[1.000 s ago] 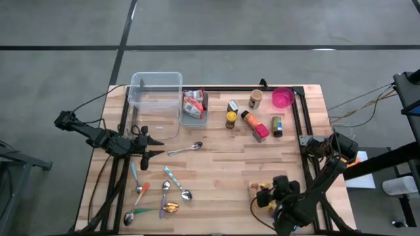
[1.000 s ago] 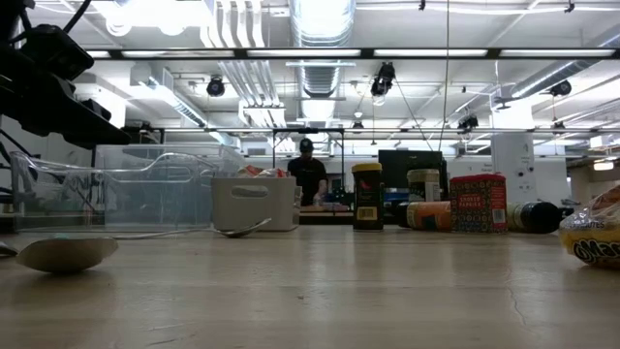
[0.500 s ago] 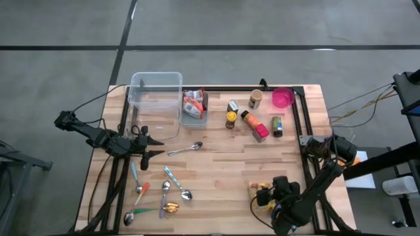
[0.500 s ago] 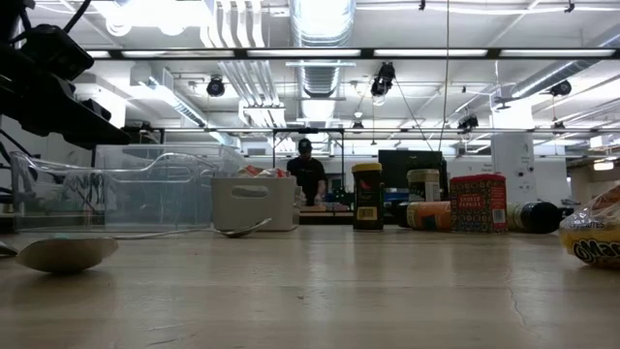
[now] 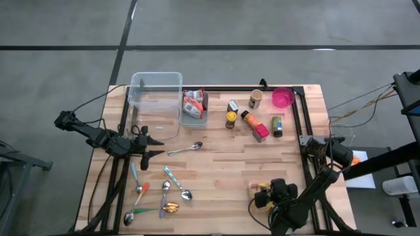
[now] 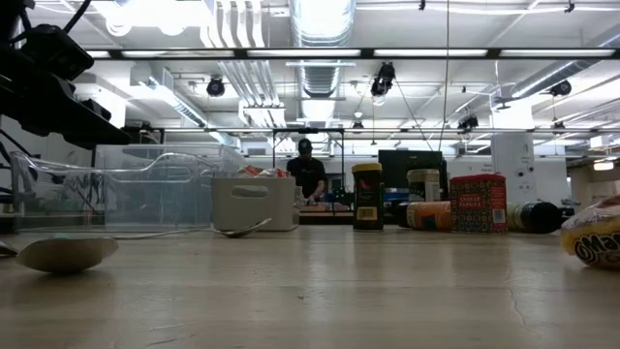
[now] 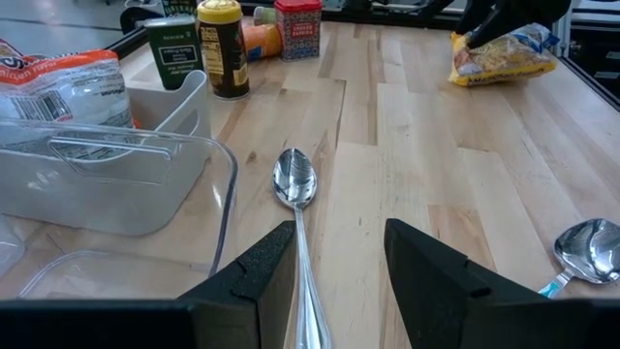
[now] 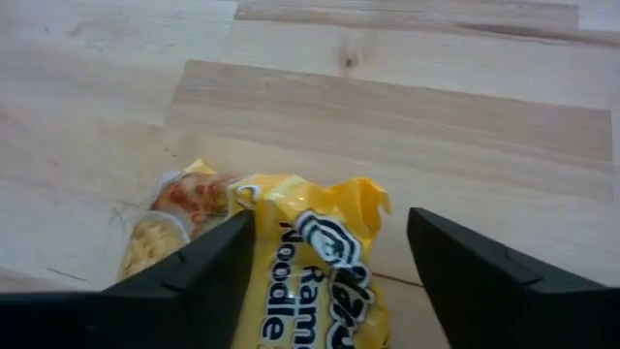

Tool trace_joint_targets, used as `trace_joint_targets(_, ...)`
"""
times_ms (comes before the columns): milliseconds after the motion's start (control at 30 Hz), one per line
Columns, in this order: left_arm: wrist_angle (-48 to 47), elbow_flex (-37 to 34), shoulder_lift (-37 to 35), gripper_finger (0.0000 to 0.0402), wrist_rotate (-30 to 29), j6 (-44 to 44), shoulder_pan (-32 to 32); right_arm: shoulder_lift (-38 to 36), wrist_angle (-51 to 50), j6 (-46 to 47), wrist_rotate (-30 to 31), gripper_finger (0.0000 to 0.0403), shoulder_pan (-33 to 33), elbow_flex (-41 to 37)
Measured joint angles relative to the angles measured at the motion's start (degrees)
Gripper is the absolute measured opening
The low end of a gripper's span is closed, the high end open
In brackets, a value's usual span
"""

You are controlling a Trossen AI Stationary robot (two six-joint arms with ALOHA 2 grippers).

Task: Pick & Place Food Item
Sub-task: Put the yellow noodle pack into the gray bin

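Two dark arms work over a pale desk [image 5: 223, 170] of jointed wooden planks, its grain and knots plainest in the right wrist view. Largest of the things on it is a clear plastic bin [image 5: 156, 98] with rounded corners, at the far left; against its side sits a smaller grey tub [image 5: 194, 115] holding a crinkled red-and-white packet [image 5: 193, 105]. To the right stands a cluster of jars and bottles [image 5: 252, 118] and a round pink bowl [image 5: 282, 98]. From the level view these read as upright cylinders, with a red tin [image 6: 478, 202] among them and a person [image 6: 307, 174] standing far behind in the room. The noodle packet [image 5: 260, 192], glossy yellow film with a printed picture of food, lies flat near the desk's front right edge; the right hand [image 5: 270, 195] is down over it, one dark finger either side, and the right wrist view shows those fingers [image 8: 199, 267] flanking the packet without visibly pressing it, so I cannot tell whether it is grasped. The left hand [image 5: 146, 145] hovers at the left of the desk with its fingers part-way apart, holding nothing; its wrist view shows a polished steel spoon [image 7: 295, 184] lying between them. More spoons [image 5: 164, 193], some with coloured handles, are scattered toward the front left.
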Motion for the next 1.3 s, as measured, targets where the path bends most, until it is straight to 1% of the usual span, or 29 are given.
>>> trace_joint_targets(200,-0.02,-0.01,0.01,0.0163,-0.01,-0.01,0.0,0.0,0.66,-1.07,1.47,0.0155,-0.02,0.0)
trace_joint_targets(367,0.0,-0.01,0.01,0.0163,0.0,0.0,-0.01,0.0,0.88,-1.64,1.5,0.0081,-0.02,0.0)
trace_joint_targets(500,-0.02,-0.01,0.02,0.0163,0.01,0.0,-0.02,0.0,1.0,-1.98,1.48,0.0041,-0.13,0.0)
trace_joint_targets(600,0.0,-0.01,0.0,0.0163,0.01,0.0,0.0,0.0,1.05,-2.3,1.47,0.0034,-0.17,0.0)
trace_joint_targets(833,-0.01,0.0,0.0,0.0163,0.0,0.0,0.0,0.0,0.81,-2.38,1.47,0.0032,-0.18,0.0)
trace_joint_targets(967,-0.02,-0.01,0.0,0.0163,0.01,0.0,0.0,0.0,-2.04,-2.37,1.67,0.0032,-0.65,0.75)
trace_joint_targets(1300,-0.01,-0.01,0.0,0.0163,0.01,0.0,0.0,-0.09,-12.47,-2.49,7.81,0.0032,-2.06,4.88)
